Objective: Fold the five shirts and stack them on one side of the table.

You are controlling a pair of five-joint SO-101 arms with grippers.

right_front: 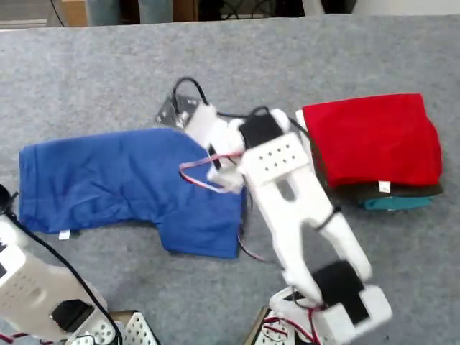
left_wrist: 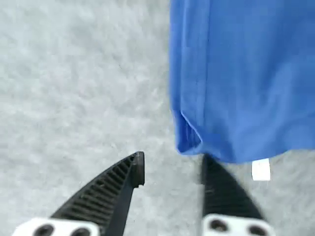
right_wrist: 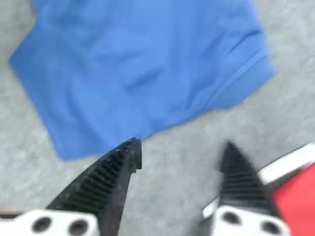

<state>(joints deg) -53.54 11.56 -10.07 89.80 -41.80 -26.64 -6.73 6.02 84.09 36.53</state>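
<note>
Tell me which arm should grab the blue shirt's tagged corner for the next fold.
Left, likely. The left gripper, open, sits at the corner of the blue shirt, its white tag beside one finger. The right gripper, also open, is at the opposite edge, near the red shirt.

Matt cloth blue shirt [right_front: 129, 187] on rough grey felt table [right_front: 93, 79]

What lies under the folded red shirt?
Beneath the red shirt, a dark layer and a teal layer below it peek out. The red shirt covers the rest, but a white layer also shows at the left edge.
</note>
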